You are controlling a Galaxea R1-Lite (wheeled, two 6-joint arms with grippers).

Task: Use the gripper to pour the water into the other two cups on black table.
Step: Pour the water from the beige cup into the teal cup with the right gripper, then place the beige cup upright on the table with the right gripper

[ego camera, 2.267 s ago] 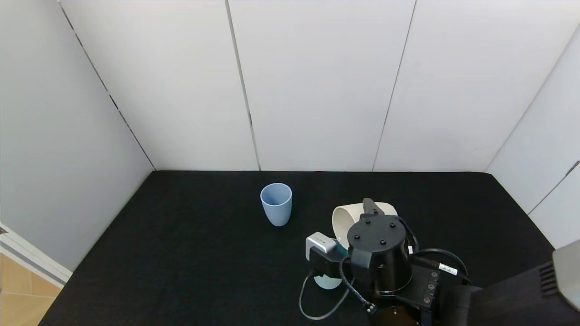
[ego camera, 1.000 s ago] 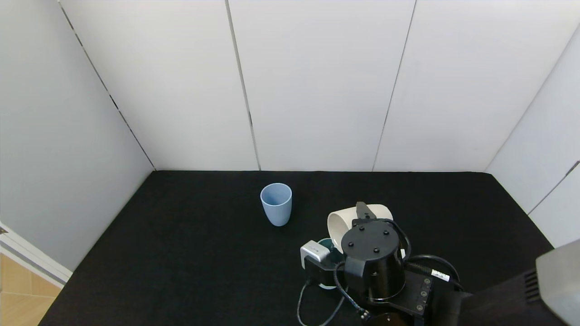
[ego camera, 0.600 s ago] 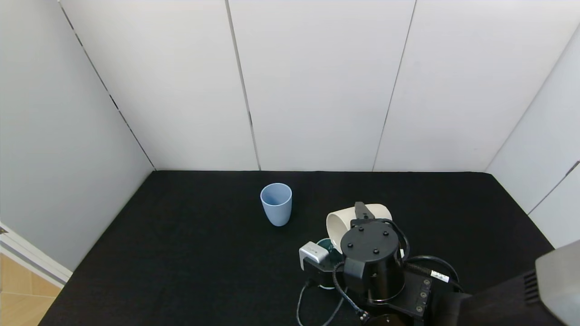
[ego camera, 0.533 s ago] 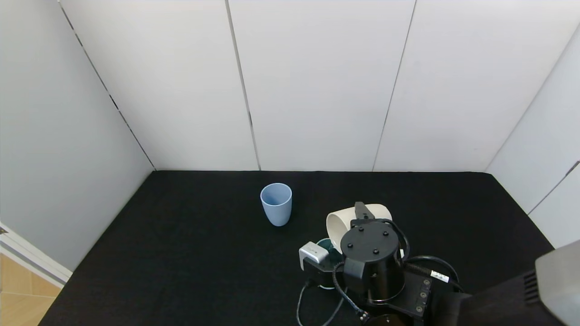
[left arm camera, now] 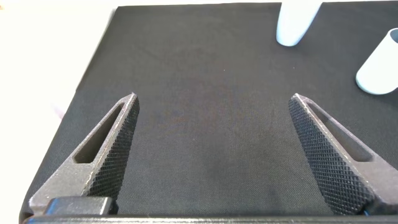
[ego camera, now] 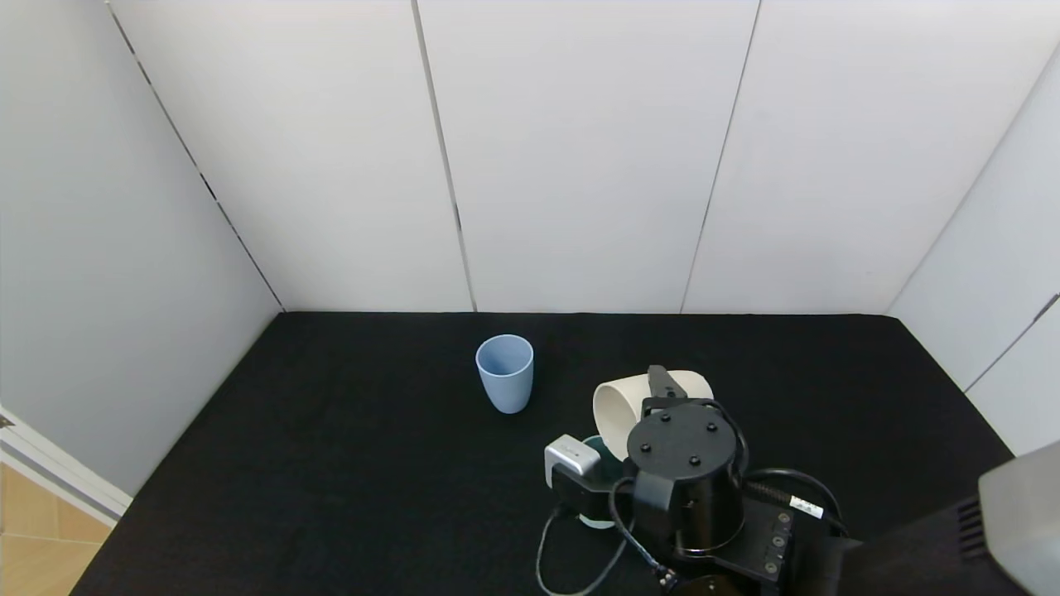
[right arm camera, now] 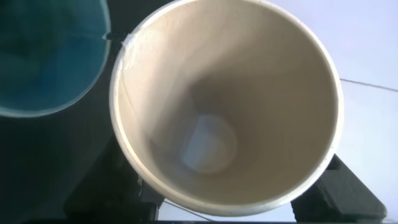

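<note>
Cream cup (ego camera: 623, 407), clamped in the right end effector (ego camera: 660, 382), lies tipped over the green cup (right arm camera: 43, 56) on the bench (ego camera: 348, 463), evidently mid-pour. Next comes the blue cup (ego camera: 504, 372). Left end effector (left arm camera: 214, 155) idles, fingers apart.

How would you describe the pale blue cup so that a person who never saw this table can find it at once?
Start from the black table and look toward the back wall, left of the middle. The pale blue cup stands there upright and alone. The cream cup is tipped on its side in the right gripper, and the green cup is half hidden beneath it.
</note>
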